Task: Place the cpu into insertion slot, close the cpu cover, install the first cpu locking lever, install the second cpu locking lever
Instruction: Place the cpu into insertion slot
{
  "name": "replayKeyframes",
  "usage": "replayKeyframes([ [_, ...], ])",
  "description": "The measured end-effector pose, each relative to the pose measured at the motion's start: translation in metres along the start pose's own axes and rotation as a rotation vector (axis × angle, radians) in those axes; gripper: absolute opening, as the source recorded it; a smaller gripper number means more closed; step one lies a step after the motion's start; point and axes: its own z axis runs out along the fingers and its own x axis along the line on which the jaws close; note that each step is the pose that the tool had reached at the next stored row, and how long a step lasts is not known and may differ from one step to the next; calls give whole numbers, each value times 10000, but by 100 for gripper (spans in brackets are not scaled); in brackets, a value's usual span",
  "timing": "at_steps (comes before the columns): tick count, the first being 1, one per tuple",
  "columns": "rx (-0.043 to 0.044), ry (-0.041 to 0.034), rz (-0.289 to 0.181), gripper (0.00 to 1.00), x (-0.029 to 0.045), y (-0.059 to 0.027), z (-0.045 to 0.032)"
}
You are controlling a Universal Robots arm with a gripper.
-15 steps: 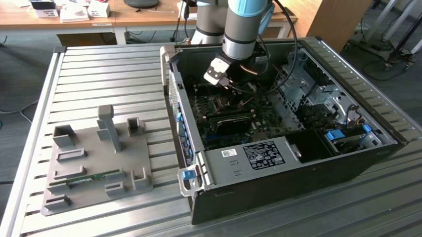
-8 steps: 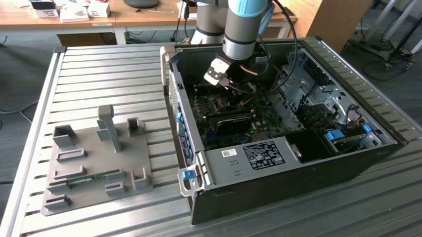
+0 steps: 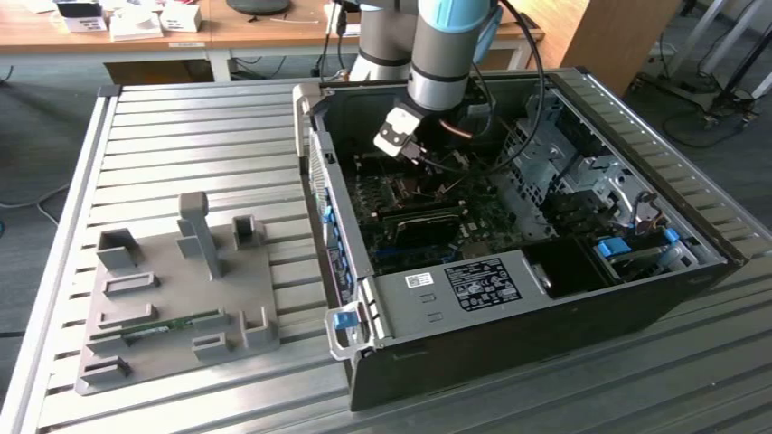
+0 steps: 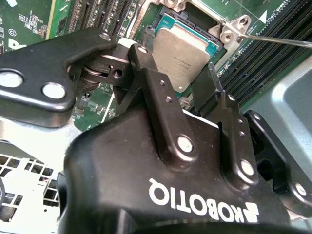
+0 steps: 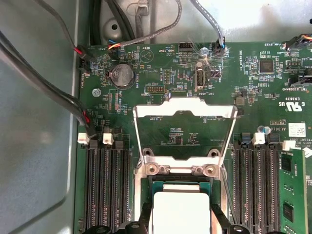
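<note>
In the exterior view an open computer case [image 3: 507,316] lies on a slatted metal worktop [image 3: 193,136] beside a grey fixture tray [image 3: 169,298], and the gripper [image 3: 417,161] hangs inside it. In the second wrist view the gripper is closed on the cpu [image 4: 185,46], pinching two opposite edges. In the first wrist view the cpu sits in the insertion slot [image 5: 179,168], the cpu cover [image 5: 185,106] swung open.
</note>
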Motion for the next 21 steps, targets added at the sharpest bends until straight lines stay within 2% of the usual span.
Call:
replayKeyframes([
  [21, -1, -1, 18, 54, 20, -22, 15],
])
